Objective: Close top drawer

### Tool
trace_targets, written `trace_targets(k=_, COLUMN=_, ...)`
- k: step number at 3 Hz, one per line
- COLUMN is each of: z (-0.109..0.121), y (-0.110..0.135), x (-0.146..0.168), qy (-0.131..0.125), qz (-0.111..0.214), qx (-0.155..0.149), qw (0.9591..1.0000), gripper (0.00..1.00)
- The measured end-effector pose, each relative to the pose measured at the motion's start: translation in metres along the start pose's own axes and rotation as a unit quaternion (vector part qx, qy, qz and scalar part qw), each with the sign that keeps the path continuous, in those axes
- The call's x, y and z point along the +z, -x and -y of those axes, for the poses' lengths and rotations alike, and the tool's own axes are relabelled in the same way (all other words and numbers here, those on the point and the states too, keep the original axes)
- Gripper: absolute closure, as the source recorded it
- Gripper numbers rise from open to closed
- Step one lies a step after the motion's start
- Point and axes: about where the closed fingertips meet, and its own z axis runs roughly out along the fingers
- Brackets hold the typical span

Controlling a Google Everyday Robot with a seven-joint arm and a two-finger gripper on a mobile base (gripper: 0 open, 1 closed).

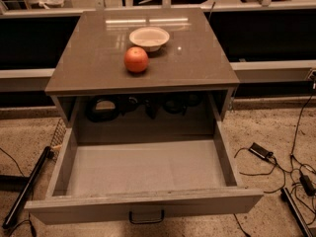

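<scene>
**Desk:** What is the frame showing?

**Field:** The top drawer [143, 169] of a grey-brown cabinet [197, 58] is standing pulled far out toward the camera. Its plain grey inside is lying bare. Its front panel is sitting low in the frame, with the small dark bar handle [146, 217] at the centre. On the glossy cabinet top, an orange-red round fruit [136, 59] is sitting just in front of a shallow white bowl [149, 37]. The two are near each other but apart.

**Desk:** And the gripper?

**Field:** The gripper is not appearing anywhere in the view, so I cannot tell whether it is clenched or released. Nothing is touching the drawer.

**Desk:** Which step is in hand?

**Field:** By my reading, the closing is not yet begun and the approach is the step in hand. The next move is calling for the gripper to come to the front panel, at or just beside the handle. It should then push straight back toward the cabinet, square on, so that the wide drawer is not skewing and binding.

**Desk:** Is anything standing in the way?

**Field:** Dark objects [103, 107] are showing in the cavity behind the drawer, too dim to name. Whether they are lying in its path I cannot tell. Cables [261, 154] are trailing over the floor on one side and a black bar [27, 186] is lying on the other, both apart from the front panel.
</scene>
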Motion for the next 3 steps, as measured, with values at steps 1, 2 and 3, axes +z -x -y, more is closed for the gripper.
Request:
trace_targets(k=1, z=-0.018, y=0.035, x=0.043, qy=-0.02, qz=-0.007, qx=-0.024, qw=0.9995, gripper=0.0)
trace_targets(k=2, z=-0.033, y=0.043, x=0.083, qy=-0.019, qz=-0.009, qx=-0.034, qw=0.9992, gripper=0.0)
trace_targets(k=3, z=-0.034, y=0.041, x=0.084, qy=-0.02, qz=-0.01, qx=-0.032, qw=0.9992, gripper=0.0)
